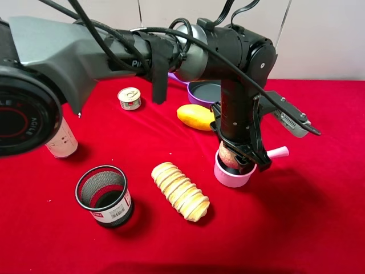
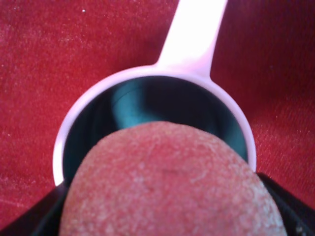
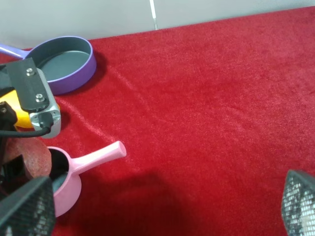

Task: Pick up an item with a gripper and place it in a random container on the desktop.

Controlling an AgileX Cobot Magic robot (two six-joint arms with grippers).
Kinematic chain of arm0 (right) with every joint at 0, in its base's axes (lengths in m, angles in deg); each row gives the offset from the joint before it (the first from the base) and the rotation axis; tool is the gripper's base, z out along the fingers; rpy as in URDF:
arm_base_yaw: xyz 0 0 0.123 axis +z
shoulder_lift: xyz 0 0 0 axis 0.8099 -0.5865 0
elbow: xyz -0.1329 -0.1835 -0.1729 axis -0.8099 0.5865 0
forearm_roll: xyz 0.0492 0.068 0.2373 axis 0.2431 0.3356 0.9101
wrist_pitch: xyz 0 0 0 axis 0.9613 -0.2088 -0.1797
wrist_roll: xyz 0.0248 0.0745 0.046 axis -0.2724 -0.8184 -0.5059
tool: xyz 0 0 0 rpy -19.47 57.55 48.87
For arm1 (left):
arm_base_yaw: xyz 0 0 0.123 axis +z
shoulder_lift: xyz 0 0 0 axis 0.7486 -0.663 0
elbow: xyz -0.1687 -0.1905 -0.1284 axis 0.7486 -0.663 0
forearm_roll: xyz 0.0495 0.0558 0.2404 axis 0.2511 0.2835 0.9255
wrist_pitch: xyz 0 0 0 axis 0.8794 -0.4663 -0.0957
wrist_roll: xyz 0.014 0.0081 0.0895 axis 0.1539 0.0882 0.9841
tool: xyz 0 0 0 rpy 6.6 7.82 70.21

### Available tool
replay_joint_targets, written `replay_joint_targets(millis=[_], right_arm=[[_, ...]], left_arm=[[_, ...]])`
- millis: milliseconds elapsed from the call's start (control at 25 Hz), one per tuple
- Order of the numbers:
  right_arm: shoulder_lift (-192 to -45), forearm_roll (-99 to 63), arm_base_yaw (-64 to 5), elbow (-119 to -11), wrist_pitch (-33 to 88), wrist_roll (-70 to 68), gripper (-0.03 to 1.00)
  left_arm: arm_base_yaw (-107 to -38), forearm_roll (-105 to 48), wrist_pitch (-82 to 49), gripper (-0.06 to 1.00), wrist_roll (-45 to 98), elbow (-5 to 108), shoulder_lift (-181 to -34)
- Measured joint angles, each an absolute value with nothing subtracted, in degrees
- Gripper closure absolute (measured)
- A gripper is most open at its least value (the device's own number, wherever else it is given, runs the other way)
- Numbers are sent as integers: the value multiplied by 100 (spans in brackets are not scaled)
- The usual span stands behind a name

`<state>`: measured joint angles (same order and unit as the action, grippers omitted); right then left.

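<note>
The pinkish-red, tan-mottled peach (image 1: 226, 154) is held in my left gripper (image 1: 239, 155), which reaches across to the right of the middle. The peach hangs right over the mouth of the small pale pink saucepan (image 1: 234, 177), partly inside its rim. In the left wrist view the peach (image 2: 172, 182) fills the foreground between the black fingers, above the pan's dark inside and pink rim (image 2: 147, 73). The right wrist view shows the saucepan (image 3: 69, 189) and the peach (image 3: 32, 157) off to one side. My right gripper (image 3: 162, 211) is open and empty over the red desktop (image 3: 206, 98).
A purple pan (image 1: 204, 91) and a yellow mango (image 1: 195, 117) lie behind the saucepan. A ridged bread loaf (image 1: 179, 191) lies left of it. A black mesh cup (image 1: 104, 196), a small tin can (image 1: 129, 98) and a white cup (image 1: 61, 140) stand further left.
</note>
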<state>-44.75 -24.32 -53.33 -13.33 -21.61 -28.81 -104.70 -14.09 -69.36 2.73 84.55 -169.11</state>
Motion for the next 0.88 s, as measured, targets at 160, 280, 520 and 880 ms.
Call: replay_joint_targets(millis=[160,280,520,880], right_arm=[[-4475,-2432,-5333,-1333,-2161,-2881,28],[-4475,-2432,-5333,-1333,-2161,-2881,28],[-4475,-2432,-5333,-1333,-2161,-2881,28],[-4475,-2432,-5333,-1333,-2161,-2881,28]], left_arm=[[-10470,-1409,-6932,12,273,8455,-16911],[-10470,-1409,-6932,3,273,8455,-16911],[-10470,-1409,-6932,-1,273,8466,-16911],[-10470,-1409,-7150,-1,273,8829,-16911]])
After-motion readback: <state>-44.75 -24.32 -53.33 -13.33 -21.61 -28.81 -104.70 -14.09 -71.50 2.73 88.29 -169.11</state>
